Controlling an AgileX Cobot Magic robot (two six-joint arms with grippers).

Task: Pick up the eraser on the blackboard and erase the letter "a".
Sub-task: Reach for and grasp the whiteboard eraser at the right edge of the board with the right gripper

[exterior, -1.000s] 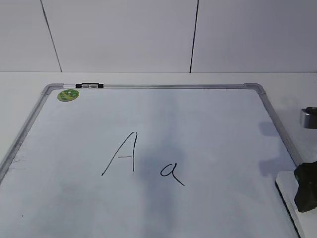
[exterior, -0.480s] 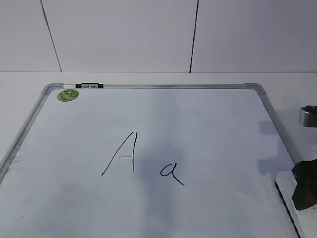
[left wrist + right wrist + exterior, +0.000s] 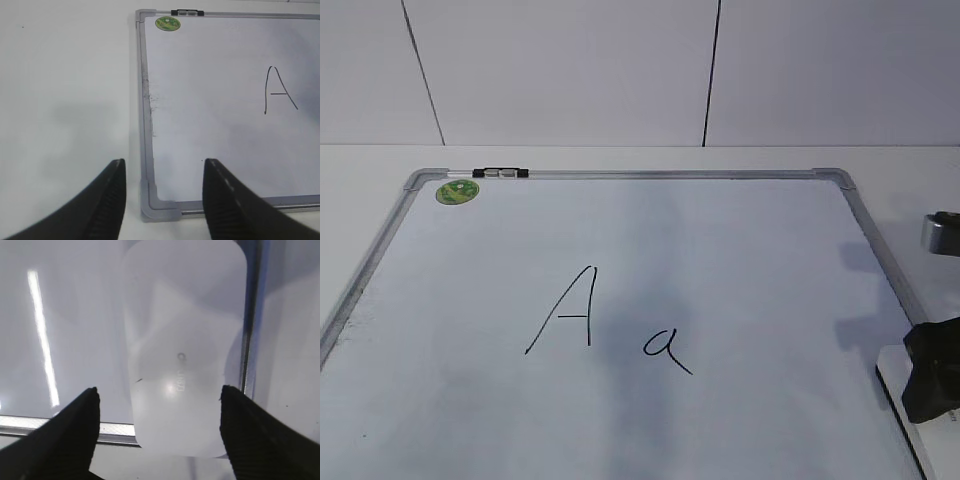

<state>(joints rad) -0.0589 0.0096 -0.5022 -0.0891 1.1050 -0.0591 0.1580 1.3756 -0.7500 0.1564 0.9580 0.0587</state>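
The blackboard [image 3: 650, 175] is a white board in a silver frame lying flat on the table. The small cursive letter "a" [image 3: 665, 348] sits near its middle, right of a capital A [image 3: 570, 310]. The white eraser [image 3: 892, 362] lies at the board's front right corner. My right gripper [image 3: 932, 372] is low over it. In the right wrist view the eraser [image 3: 182, 350] lies between the open jaws of that gripper [image 3: 159, 390], with a gap on the left side. My left gripper [image 3: 164, 162] hangs open and empty above the board's near left corner [image 3: 160, 210].
A green round sticker [image 3: 457, 191] and a black and silver clip [image 3: 500, 173] mark the board's far left corner. White table surrounds the board, with a white panelled wall behind. Smudges run along the left frame [image 3: 145, 100].
The right gripper has shifted slightly left over the eraser. The board, the letters and the left gripper look unchanged.
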